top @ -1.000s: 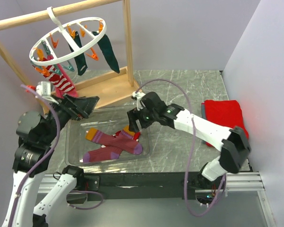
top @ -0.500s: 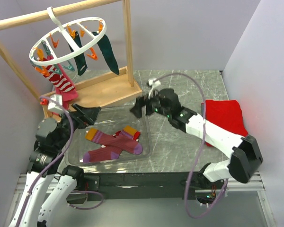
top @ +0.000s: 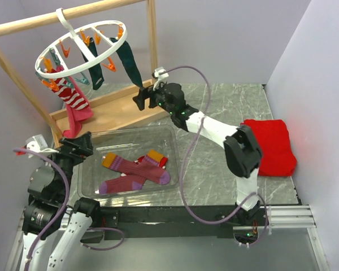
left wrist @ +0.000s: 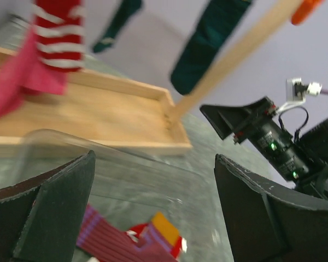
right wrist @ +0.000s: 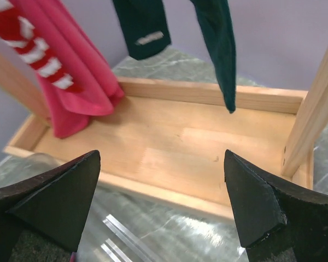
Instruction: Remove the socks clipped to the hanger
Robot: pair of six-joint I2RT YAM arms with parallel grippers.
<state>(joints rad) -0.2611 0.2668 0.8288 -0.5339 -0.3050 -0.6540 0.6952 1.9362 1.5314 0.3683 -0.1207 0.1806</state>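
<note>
Top external view: right tool (top: 140,99) is hanging released just beside the dark teal socks (top: 130,66) dangling from the hanger (top: 66,23), far left. Left tool (top: 79,148), also released, is hovering at the clear tray's (top: 176,148) left edge; bare worktop (top: 214,169) is lying rightward.

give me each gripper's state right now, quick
Left gripper: open, holding nothing.
Right gripper: open, holding nothing.

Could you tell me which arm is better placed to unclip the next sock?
Right: the right tool sits open beside the hanging dark teal socks, facing them; the left tool hovers higher, beside the clear plastic tray.
</note>
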